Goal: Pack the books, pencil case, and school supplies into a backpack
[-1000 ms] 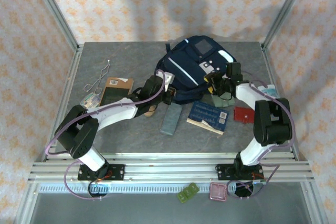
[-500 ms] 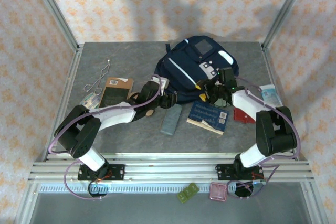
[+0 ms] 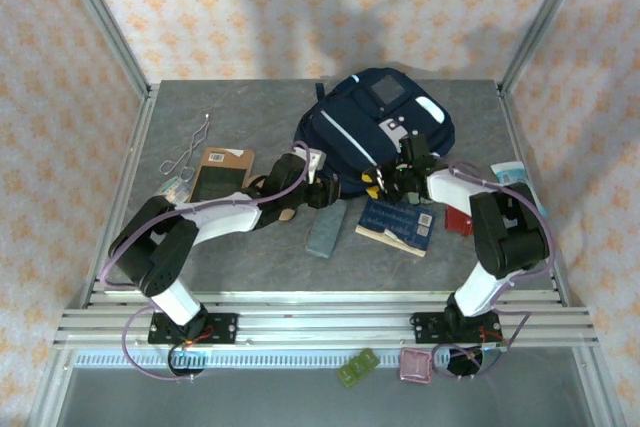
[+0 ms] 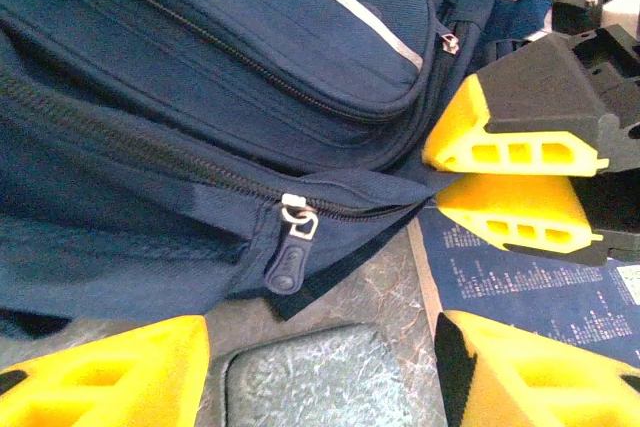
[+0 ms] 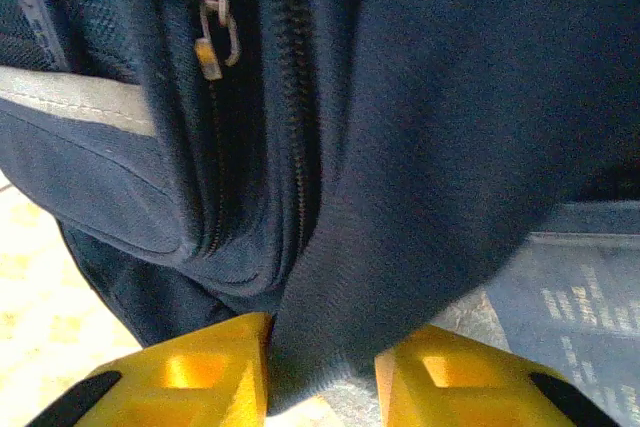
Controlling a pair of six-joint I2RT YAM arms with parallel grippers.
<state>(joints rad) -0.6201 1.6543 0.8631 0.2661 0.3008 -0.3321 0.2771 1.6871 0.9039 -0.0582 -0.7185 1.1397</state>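
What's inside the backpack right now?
Its inside is hidden: the zipper in view on the backpack looks shut. The blue book and grey-blue case lie outside it on the table.

Grey table [image 3: 250, 107], floral walls [image 3: 300, 7], perhaps fabric.

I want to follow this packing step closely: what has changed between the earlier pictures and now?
The right claw moved left along the near edge of the backpack and closed on a fold of its fabric. The left claw opened and drew back slightly toward its base. The backpack, blue book, brown book and grey-blue case stayed put.
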